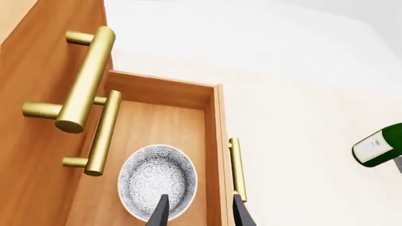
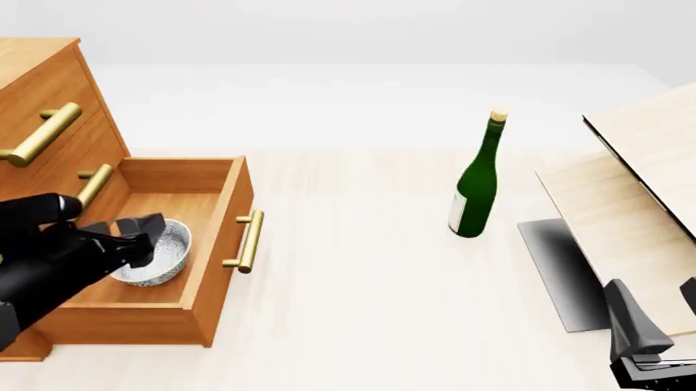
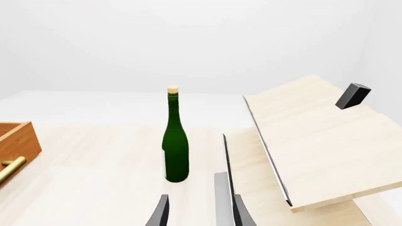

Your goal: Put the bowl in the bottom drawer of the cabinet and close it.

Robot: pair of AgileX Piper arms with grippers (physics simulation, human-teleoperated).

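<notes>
Bowl (image 2: pixel 156 253) is sitting on the floor of the bottom drawer (image 2: pixel 207 269), which is pulled out to the right from the cabinet (image 2: pixel 44 98) at the left of the table (image 2: pixel 359 269). So placement looks done, I'd say; closing is what's left.

My left gripper (image 1: pixel 199 212) hangs just above the bowl's right rim. In the left wrist view the two fingers stand apart, one over the bowl's rim, the other over the drawer's front panel near its short brass handle (image 2: pixel 247 241). Nothing between them, so I read it as released. Bowl rests on its own, upright, mouth up, closer to the drawer front than to the back. That makes sense: I came in from above w/ the arm over the open drawer, so it landed where the reach was easiest.

The two upper drawers are shut, their long handles (image 1: pixel 84 80) stick out over the back part of the open drawer, which is prob why the bowl sits clear of them.

Right gripper (image 3: pixel 196 209) idles low at the near right, fingers parted, holding nothing. It points toward the green bottle (image 2: pixel 477 183), which stands upright mid-table, well apart from the drawer. Pale boards (image 2: pixel 641 187) lean at the far right.

Next I'd need to lift the left arm out before pushing the drawer front left, else it'd catch the arm.
</notes>
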